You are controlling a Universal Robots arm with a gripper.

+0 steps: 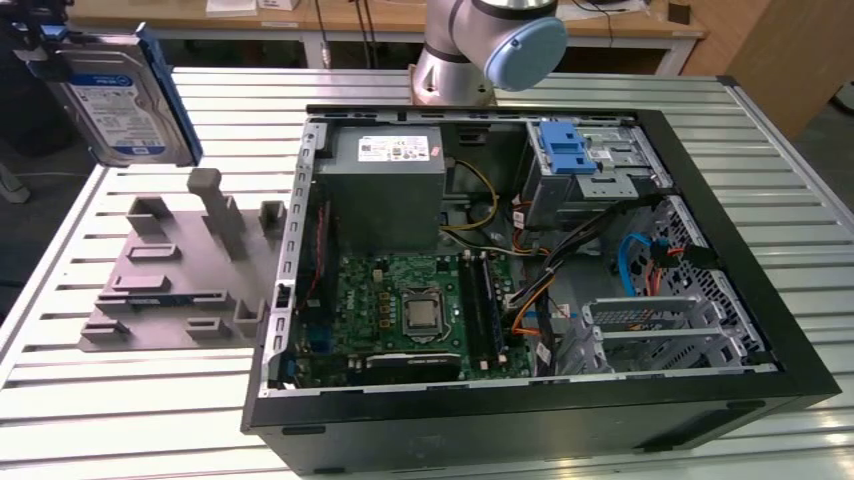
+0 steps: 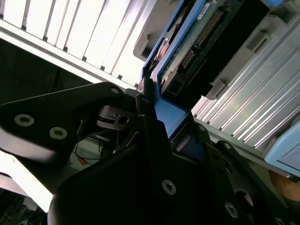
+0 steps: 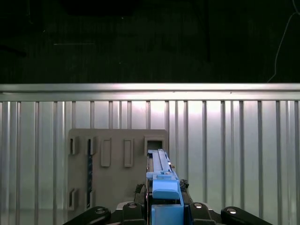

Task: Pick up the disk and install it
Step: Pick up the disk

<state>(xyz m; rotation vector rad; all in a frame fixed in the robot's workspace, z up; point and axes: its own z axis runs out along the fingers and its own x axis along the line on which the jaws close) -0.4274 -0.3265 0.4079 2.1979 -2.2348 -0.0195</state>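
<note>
Scene: a slatted metal worktop (image 1: 134, 420) carries an open black computer case (image 1: 534, 425), with a grey fixture plate (image 1: 174, 300) beside it on the exterior view's left.
Gripper: the gripper (image 3: 164, 206) is clamped on the disk, with its black fingers (image 2: 146, 112) pressed against the blue carrier rail at one end.
Disk: the disk (image 1: 118, 100) is held in the air at the far corner on the exterior view's left. It stands upright with its white-and-blue label facing the exterior camera, and blue rails run along its edges.
Disk from the wrist: in the first wrist view the disk is seen edge-on, sticking out from the gripper over the fixture plate. In the second wrist view its green circuit-board side shows.
Disk and case: the disk is outside the case and well apart from it.
Fixture plate: it lies flat, with raised posts and slots.
Case interior: a grey power supply (image 1: 387, 175) sits at the far side, with a green motherboard (image 1: 400, 310) nearer the camera. A metal drive cage with a blue latch (image 1: 577, 155) is at the far corner on the exterior view's right. A second bare metal cage (image 1: 667, 330) is below it in the picture, and orange and blue cables run between them.
Arm: the arm's grey base with a pale blue cap (image 1: 487, 45) stands just behind the case.
</note>
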